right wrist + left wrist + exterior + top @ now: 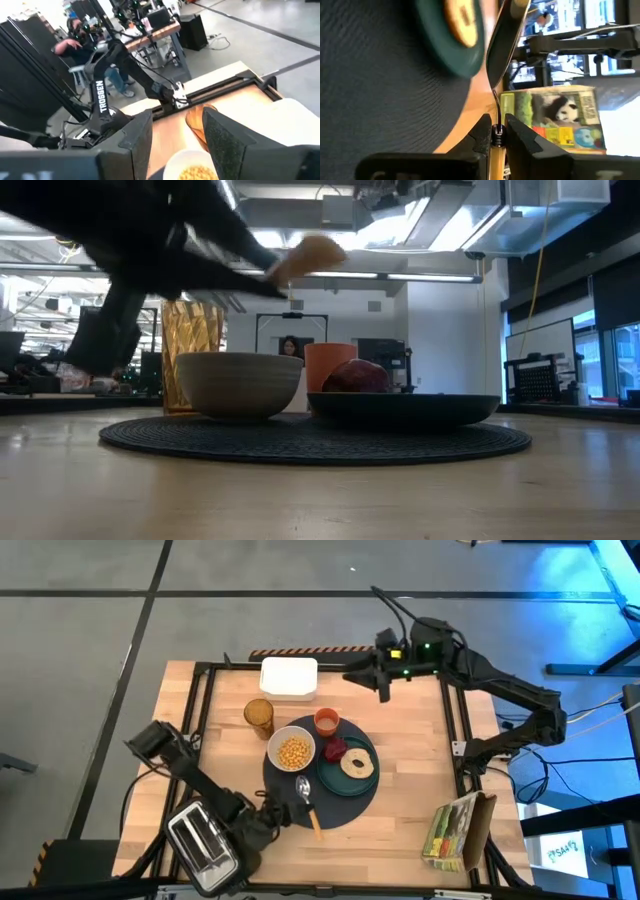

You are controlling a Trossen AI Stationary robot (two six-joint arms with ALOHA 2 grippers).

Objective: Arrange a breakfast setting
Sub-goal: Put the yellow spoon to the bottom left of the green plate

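Note:
The round dark-grey mat (335, 802) lies mid-table. On it stand the white bowl (292, 751) of yellow cereal (293, 750), the small orange cup (326, 721) and the teal plate (352, 783) with the bagel (358, 764) and red fruit (333, 750). My left gripper (290, 808) is at the mat's near left edge, shut on the orange-handled spoon (307, 798). In the low view the spoon (310, 253) is up in the air above the bowl (238, 385). My right gripper (382, 680) is open and empty above the table's far edge. My left gripper pinches the spoon between its two fingers (482, 135) at the thin metal neck (496, 117), right where it meets the orange handle (495, 160). The fingers come level from the table's left. The spoon is lifted clear of the mat, roughly level.
An amber glass (259, 717) and a white container (289, 678) stand at the far left of the mat. The silver toaster (200, 840) is at the near left corner, under my left arm. The cereal box (458, 830) stands at the near right edge.

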